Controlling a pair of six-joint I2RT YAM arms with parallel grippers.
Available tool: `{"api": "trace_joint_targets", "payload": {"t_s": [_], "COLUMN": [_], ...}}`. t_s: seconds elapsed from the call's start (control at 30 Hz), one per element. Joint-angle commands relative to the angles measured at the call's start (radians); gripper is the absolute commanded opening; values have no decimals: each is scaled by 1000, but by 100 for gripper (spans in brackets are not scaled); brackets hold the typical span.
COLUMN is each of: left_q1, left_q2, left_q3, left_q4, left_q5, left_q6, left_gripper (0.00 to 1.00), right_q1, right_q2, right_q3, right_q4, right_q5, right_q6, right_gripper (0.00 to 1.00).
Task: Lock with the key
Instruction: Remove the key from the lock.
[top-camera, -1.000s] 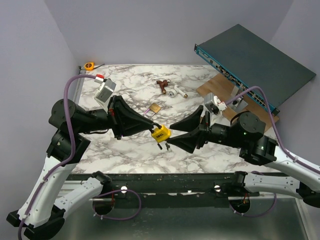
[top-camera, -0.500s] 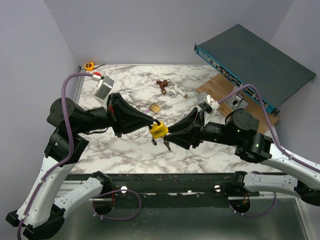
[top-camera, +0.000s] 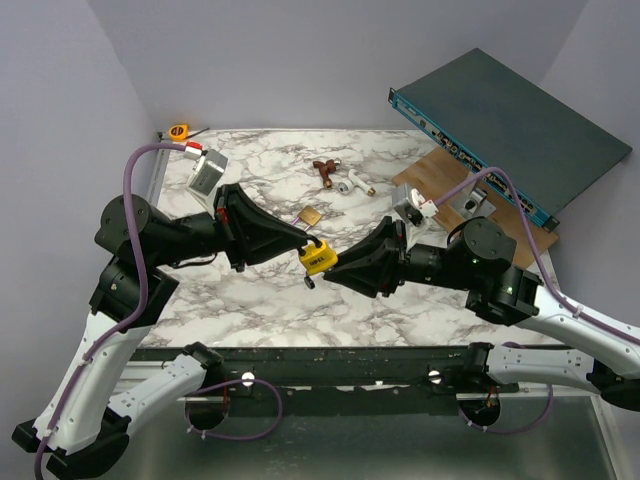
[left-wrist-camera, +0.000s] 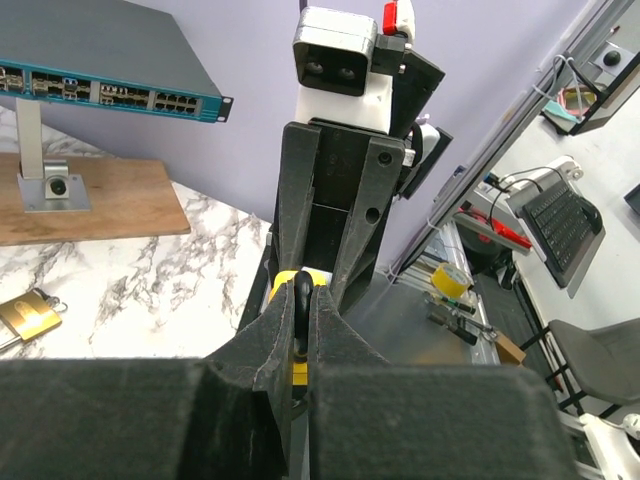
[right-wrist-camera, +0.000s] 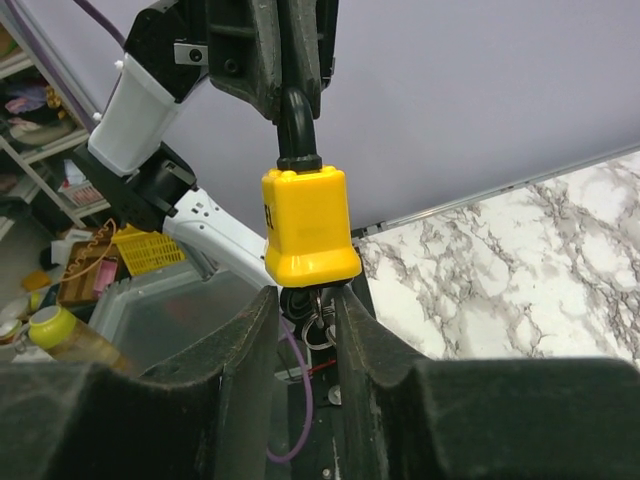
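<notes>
Over the marble table (top-camera: 265, 165), my left gripper (top-camera: 305, 246) clamps the padlock (top-camera: 319, 259) by its shackle; my right gripper (right-wrist-camera: 305, 297) straddles the key (right-wrist-camera: 310, 322), grip unclear. Brass lock (top-camera: 311, 216) behind, switch (top-camera: 510, 120) right, purple walls (top-camera: 300, 60).

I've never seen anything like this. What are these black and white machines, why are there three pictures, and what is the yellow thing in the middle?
These are two robot arms bolted at the near edge of a marble-patterned table. One picture looks down from above and behind them. The other two come from small cameras on each wrist, so that arm's own fingers fill the bottom of the view.

The left gripper is clamped on the black shackle of a small yellow padlock, holding it in the air. The right gripper faces it from the other side, with its fingers on either side of the tiny key hanging under the padlock. Whether they pinch the key I cannot tell.

On the table lie a brass padlock and an orange tape measure. At the back right, a network switch is propped above a wooden board.
</notes>
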Motion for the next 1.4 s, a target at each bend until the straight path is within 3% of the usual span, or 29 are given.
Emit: {"api": "trace_joint_targets", "payload": {"t_s": [0.0, 0.23, 0.5, 1.17, 1.37], "left_q1": [-4, -5, -5, -1, 45], "left_q2": [-5, -7, -7, -38, -34], "left_q3": [6, -3, -1, 30, -30], "left_q4": [74, 92, 100, 27, -190], "left_q5": [-29, -33, -35, -243, -499], "left_q6": [-22, -35, -37, 32, 47], "left_gripper": [0, 0, 0, 0, 0], "right_q1": [-3, -2, -2, -2, -2], "right_q2": [1, 6, 10, -95, -123], "right_q3": [-10, -13, -19, -172, -156], "right_q4": [36, 34, 39, -43, -152], "right_q5": [-26, -24, -13, -7, 217], "right_q6": [9, 16, 23, 76, 73], "right_gripper": [29, 23, 1, 1, 1]}}
